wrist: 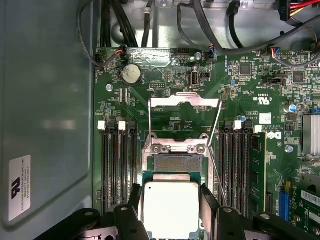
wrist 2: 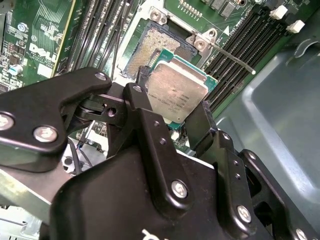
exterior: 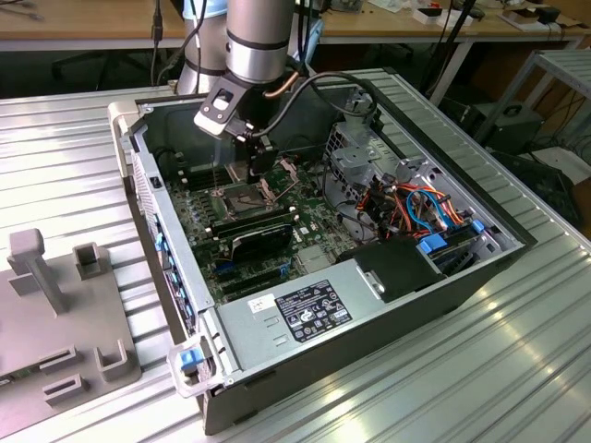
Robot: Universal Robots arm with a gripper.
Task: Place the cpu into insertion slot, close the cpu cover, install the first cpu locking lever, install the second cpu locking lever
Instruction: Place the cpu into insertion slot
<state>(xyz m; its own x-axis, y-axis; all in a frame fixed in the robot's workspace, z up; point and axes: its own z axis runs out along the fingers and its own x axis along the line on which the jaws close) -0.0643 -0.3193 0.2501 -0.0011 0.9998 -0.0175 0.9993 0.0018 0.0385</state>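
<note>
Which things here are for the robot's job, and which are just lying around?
For the job: cpu, held by the gripper; insertion slot, bare; cpu cover, standing open.
Just lying about: coin battery; memory slots; coloured cables; grey stand beside the case.

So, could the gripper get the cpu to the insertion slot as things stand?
Probably yes: the cpu cover stands open, leaving the insertion slot bare near the cpu in the gripper.

Exterior view high, oblique; both wrist views close over the insertion slot (wrist: 177, 164)
</note>
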